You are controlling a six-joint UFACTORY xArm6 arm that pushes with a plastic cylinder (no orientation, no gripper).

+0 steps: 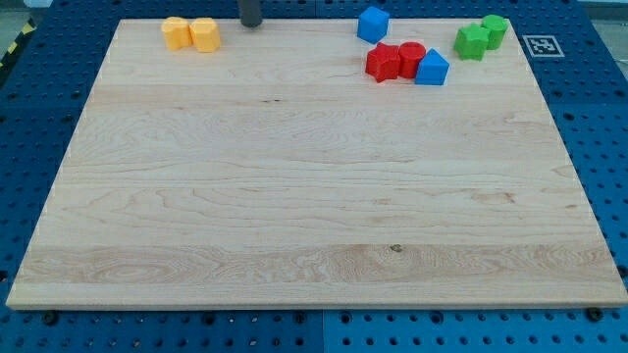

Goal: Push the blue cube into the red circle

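Note:
The blue cube (pixel 373 24) sits near the view's top edge, right of centre. Just below and right of it lie two red blocks side by side: a star-like one (pixel 383 63) and a round one, the red circle (pixel 411 59). A blue triangular block (pixel 432 69) touches the red circle's right side. My tip (pixel 251 25) is at the view's top, well left of the blue cube and right of the yellow blocks, touching nothing.
Two yellow blocks (pixel 190 33) sit together at the top left. Two green blocks (pixel 481 37) sit at the top right. The wooden board (pixel 314 245) lies on a blue pegboard surface. A marker tag (pixel 541 45) lies beyond the board's top right corner.

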